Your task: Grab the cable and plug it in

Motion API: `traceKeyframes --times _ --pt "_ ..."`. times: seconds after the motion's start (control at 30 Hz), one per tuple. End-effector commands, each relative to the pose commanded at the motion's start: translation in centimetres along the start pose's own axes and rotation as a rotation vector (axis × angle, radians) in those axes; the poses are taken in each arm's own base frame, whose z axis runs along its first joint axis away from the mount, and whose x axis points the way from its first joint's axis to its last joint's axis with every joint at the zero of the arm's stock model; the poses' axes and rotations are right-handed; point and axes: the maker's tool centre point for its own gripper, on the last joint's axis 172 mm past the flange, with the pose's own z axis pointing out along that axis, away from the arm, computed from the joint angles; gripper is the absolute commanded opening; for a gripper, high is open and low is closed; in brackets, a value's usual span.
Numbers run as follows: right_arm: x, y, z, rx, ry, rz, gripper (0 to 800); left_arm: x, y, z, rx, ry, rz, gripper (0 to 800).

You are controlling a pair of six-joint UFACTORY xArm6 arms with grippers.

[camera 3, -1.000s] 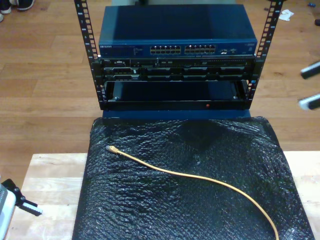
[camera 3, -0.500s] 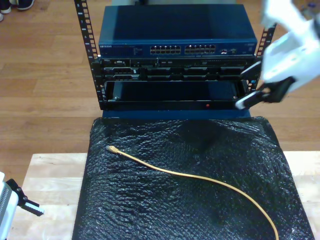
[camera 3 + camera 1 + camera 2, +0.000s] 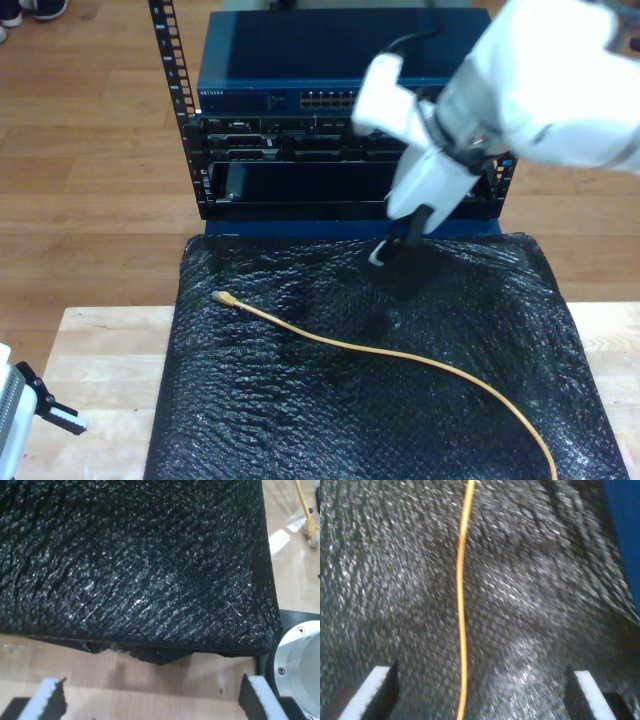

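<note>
The yellow-orange cable lies loose on the black mat. Its small plug points to the exterior view's left, and the rest runs to the near right edge of that view. My second gripper hangs open above the mat's far middle, short of the cable. In the second wrist view the cable runs between the spread fingers, well below them. My first gripper is open and holds nothing, low over the wooden table beside the mat's edge; it is the one at the exterior view's lower left.
A rack with a blue network switch stands behind the mat; the white arm covers part of its port row. A second yellow cable end with a plug lies on wood past the mat's corner, near a round metal base.
The second arm has swung in from the exterior view's right edge to the mat's far middle, in front of the rack. The cable and the first gripper have stayed put.
</note>
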Motion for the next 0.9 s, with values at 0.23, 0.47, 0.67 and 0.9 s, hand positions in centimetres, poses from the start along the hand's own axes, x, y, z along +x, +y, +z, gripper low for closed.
traceKeyframes --times 0.23,0.47,0.67,0.9 --pt "2.9 -0.4 3.0 -0.021 -0.007 -0.027 773 -0.3 -0.3 0.0 0.005 -0.006 -0.007 800" --pt "4.9 -0.7 5.3 -0.013 -0.05 0.026 777 -0.3 -0.3 0.1 0.003 -0.007 -0.009 800" --pt "6.4 -1.2 8.3 -0.026 -0.125 -0.003 778 -0.3 -0.3 0.0 0.004 -0.007 -0.008 800" --pt "6.6 -0.7 10.9 -0.059 -0.203 0.014 778 -0.2 -0.3 0.0 0.003 -0.006 -0.008 800"
